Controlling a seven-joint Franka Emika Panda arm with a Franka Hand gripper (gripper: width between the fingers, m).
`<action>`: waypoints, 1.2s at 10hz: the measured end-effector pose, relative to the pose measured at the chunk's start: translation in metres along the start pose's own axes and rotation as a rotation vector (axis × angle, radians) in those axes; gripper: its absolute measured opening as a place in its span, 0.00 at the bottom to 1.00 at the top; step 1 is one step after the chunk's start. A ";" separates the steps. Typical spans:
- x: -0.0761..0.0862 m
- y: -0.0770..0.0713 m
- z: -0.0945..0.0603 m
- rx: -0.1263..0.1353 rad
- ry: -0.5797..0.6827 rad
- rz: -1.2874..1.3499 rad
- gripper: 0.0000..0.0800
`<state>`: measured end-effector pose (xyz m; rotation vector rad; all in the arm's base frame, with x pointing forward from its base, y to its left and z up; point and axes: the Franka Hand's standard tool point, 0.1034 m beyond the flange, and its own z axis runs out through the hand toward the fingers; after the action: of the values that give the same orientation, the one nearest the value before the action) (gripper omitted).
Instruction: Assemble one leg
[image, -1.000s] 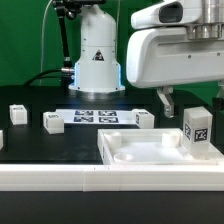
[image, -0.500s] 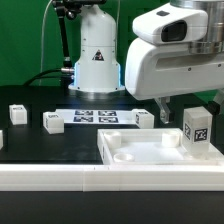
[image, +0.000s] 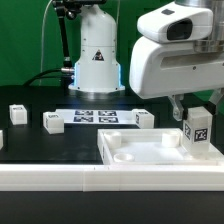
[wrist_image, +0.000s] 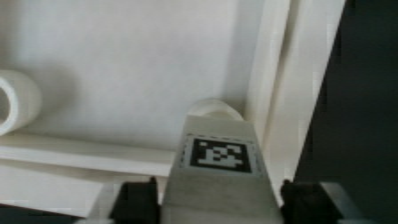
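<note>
One small white squarish leg (image: 197, 131) with a black-and-white marker tag stands upright just under the gripper (image: 197, 108), between its spread-apart dark fingers (wrist_image: 134, 204), on the wide flat white panel (image: 140, 151) lying on the black table (image: 60, 146)

I count five small white legs (image: 198, 132) (image: 143, 118) (image: 52, 121) (image: 17, 113), one wide white panel (image: 120, 152) and one marker board (image: 95, 116) on the counter (image: 60, 146).
</note>
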<state>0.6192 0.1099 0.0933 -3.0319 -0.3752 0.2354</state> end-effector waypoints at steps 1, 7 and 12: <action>0.000 0.000 0.000 0.000 0.000 0.000 0.36; -0.002 -0.006 0.001 -0.003 0.047 0.232 0.36; 0.001 -0.009 0.001 0.010 0.067 0.667 0.36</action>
<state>0.6175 0.1187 0.0933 -3.0273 0.6511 0.1659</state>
